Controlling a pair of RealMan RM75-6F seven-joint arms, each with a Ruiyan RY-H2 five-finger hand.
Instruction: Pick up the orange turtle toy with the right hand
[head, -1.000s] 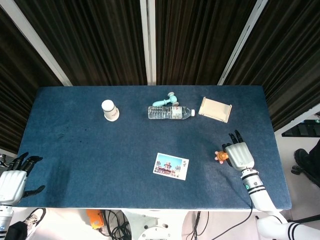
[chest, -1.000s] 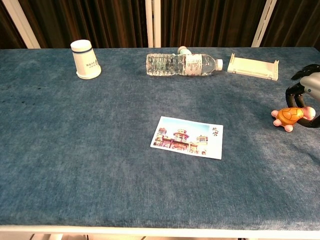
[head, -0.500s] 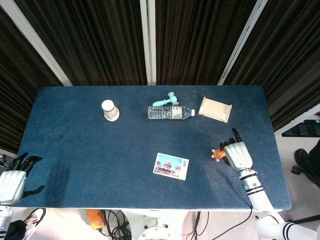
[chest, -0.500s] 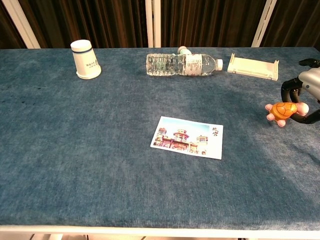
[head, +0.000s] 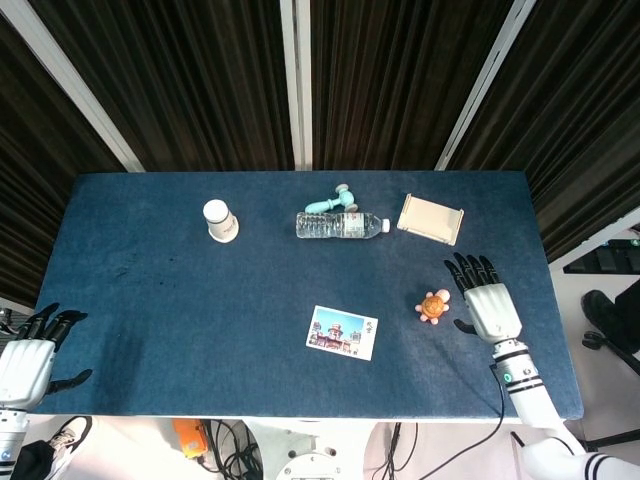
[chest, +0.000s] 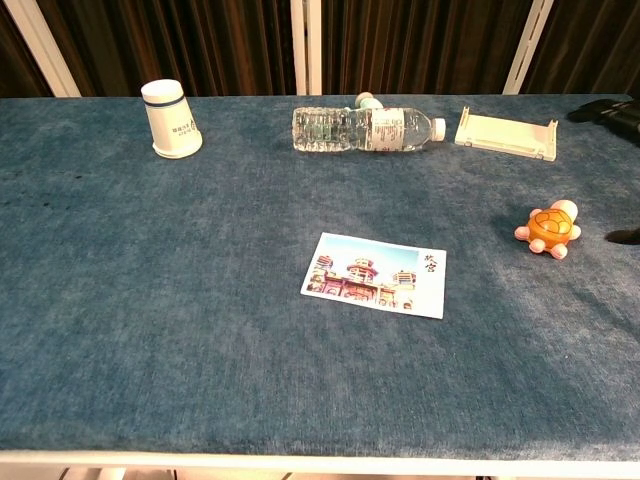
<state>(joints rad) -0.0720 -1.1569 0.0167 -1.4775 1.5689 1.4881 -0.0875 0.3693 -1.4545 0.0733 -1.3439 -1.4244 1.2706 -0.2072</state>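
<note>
Head view: postcard (head: 342, 332) beside turtle (head: 434, 305).

— How is the right hand (head: 490, 303) posed?
— Its fingers are spread apart and nothing is held; it is seen just right of the turtle toy (head: 434, 305).
— And the left hand (head: 27, 357)?
— It is kept open, far left of the toy, off the table (head: 150, 330) corner.

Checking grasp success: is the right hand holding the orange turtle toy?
No, the orange turtle toy lies on the table beside the right hand, whose fingers are spread.
</note>
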